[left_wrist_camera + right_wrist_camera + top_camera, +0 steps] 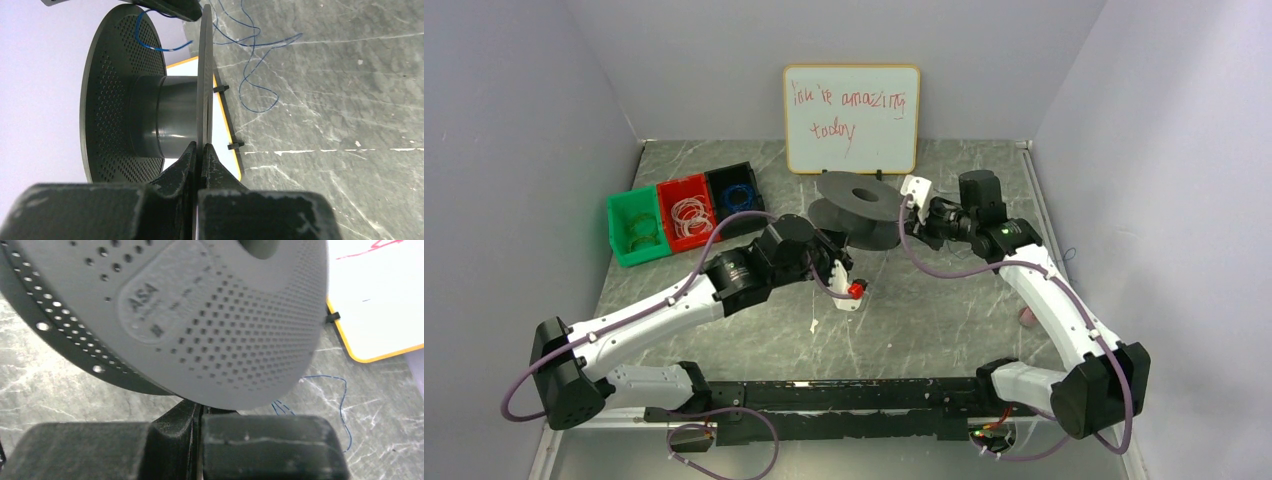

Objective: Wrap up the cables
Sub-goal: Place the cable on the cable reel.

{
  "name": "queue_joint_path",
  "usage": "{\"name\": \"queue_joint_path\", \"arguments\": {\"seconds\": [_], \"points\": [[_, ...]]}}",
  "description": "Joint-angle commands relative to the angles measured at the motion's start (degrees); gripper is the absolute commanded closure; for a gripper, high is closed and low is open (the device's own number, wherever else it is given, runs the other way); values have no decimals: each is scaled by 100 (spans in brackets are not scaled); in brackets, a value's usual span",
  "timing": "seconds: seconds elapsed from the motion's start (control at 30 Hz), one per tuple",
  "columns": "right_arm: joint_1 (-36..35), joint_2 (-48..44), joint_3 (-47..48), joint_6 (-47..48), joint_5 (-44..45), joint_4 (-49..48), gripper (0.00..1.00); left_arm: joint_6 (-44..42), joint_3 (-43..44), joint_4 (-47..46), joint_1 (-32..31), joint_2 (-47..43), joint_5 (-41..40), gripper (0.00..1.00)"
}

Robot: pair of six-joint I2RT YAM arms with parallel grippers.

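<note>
Your left gripper was clamped narrow on the near flange edge of the spool; your right gripper pinched the blue cable between the flanges. The cable lay in loose blue loops on the table beside the spool, one end reaching between its flanges. The whiteboard stood close behind the spool, leaving little room there

Your counter: grey, marble-veined slab.
- 12 o'clock: whiteboard, upright on its far edge.
- 10 o'clock: green bin, red bin, black bin, touching in a row.
- Near the whiteboard: thin blue cable, in loose loops.
- Centre: white scrap.
- 4 o'clock: small pink object.
</note>
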State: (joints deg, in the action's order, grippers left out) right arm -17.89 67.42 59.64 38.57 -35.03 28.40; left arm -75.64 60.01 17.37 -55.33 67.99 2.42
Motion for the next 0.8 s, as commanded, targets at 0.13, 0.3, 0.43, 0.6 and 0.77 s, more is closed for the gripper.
{"name": "queue_joint_path", "arguments": {"seconds": [0.13,0.3,0.43,0.6,0.77], "points": [[-277,-87,0,-75,135,0,100,-315,111,-1260,-39,-13,-233,98],[-297,-47,4,-27,402,44,100,-589,-73,-1410,-39,-91,-233,98],[-312,-8,21,95,754,71,100,-851,-262,-1688,-39,-127,-233,98],[-333,-72,13,485,946,246,100,-1159,-435,-2351,-40,-60,-484,98],[-395,-89,-164,558,1307,18,100,-1345,-533,-2862,-47,50,-612,98]]}}
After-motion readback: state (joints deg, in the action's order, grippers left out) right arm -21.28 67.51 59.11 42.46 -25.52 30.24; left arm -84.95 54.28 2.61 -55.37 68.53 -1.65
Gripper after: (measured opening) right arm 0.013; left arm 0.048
